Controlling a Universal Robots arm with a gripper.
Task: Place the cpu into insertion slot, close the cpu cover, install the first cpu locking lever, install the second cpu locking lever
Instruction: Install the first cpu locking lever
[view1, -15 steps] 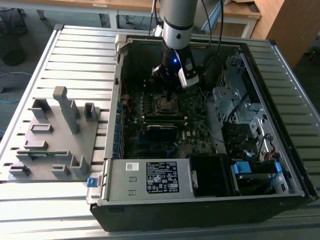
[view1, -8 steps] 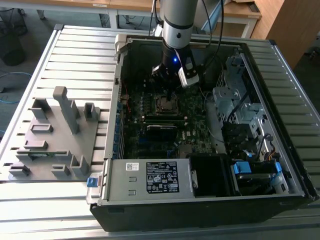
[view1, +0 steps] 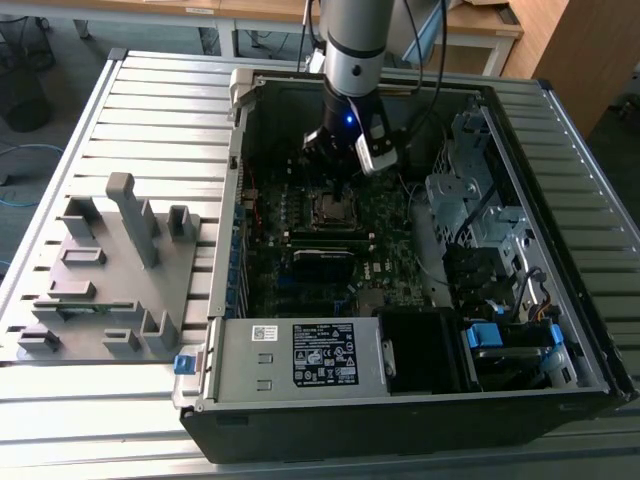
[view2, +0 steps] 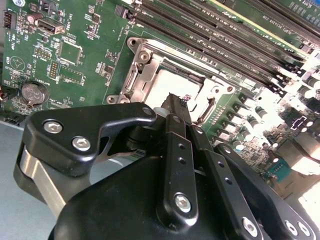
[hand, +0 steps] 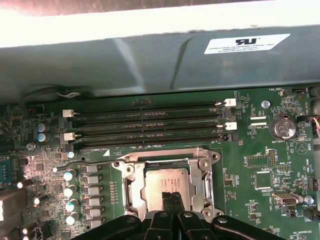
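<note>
Exterior view: arm reaches down into the open computer case (view1: 400, 425). The gripper (view1: 343, 188) hangs right over the insertion slot (view1: 335, 210), mid-board. Grey fixture tray (view1: 110, 270) sits outside the case on the exterior view's left, well apart from the work.

Second wrist view: gripper (view2: 174, 101) fingers are pinched together w/ nothing visible between them. The tips are over the cpu (view2: 162, 82), either touching or just above; can't tell which. Cpu sits in the slot, and the cpu cover (view2: 136, 75) looks laid flat around it, window framing the chip. Memory slots (view2: 210, 30) run along the far side of the socket from the fingers. Coin battery (view2: 32, 92) is off to one side, well apart.

First wrist view: gripper (hand: 170, 196) again clenched on nothing. Tips rest over the half of the cpu (hand: 167, 176) away from the memory slots (hand: 150, 125). So the chip lies straight ahead of and under the fingertips, w/ the finger axis crossing the slots' long axis about square. Cpu cover (hand: 133, 186) rims the chip on all sides. A thin dark rod, prob. a locking lever (hand: 85, 162), sticks out from the socket corner toward the capacitors. It's beside the fingers, not touched; can't tell if it's raised or latched.
</note>
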